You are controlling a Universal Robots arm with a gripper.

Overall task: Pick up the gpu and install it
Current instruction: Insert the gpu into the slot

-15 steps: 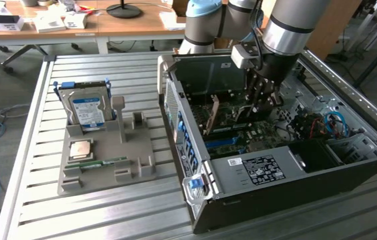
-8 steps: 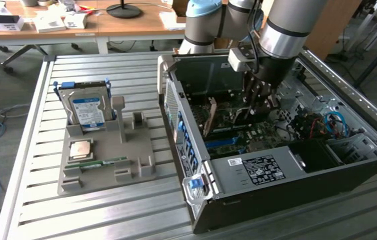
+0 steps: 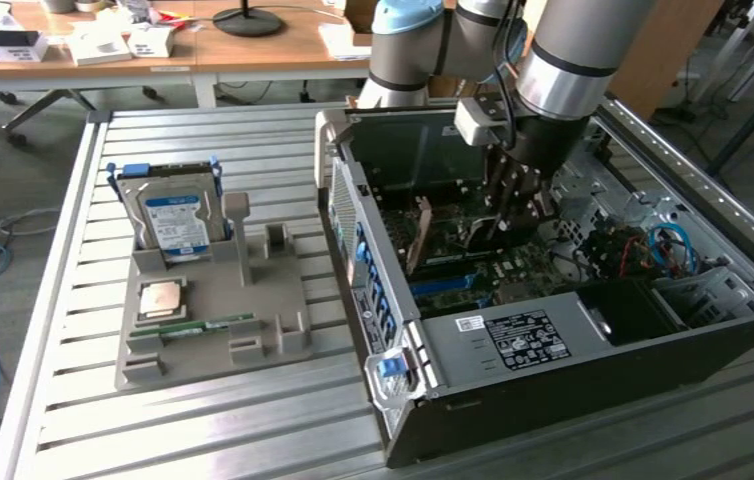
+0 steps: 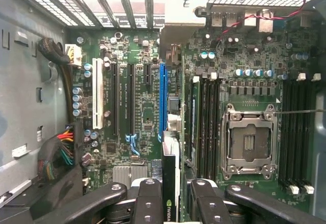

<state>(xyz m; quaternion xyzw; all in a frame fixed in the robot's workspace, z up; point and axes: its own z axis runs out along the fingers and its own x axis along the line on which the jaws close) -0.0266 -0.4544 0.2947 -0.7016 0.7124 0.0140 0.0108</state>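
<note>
The gpu (image 4: 169, 170) is seen edge-on in the wrist view as a thin dark card with a green logo on its near end. My gripper (image 4: 175, 206) is shut on it, one black finger (image 4: 148, 198) on each side. The card hangs over the motherboard, lined up beside the long blue slot (image 4: 162, 96) and reaching toward the rear bracket openings. In the exterior view my gripper (image 3: 513, 195) is lowered inside the open computer case (image 3: 551, 340), and the brownish gpu (image 3: 420, 235) stands upright in the case toward the rear panel.
An empty CPU socket (image 4: 249, 142), memory slots (image 4: 204, 127) and cable bundles (image 4: 56, 152) surround the slot. Outside the case, a grey fixture (image 3: 264, 300) holds a blue-labelled hard drive (image 3: 177, 220), a processor (image 3: 161, 298) and a green memory stick (image 3: 210, 325). Desks stand behind.
</note>
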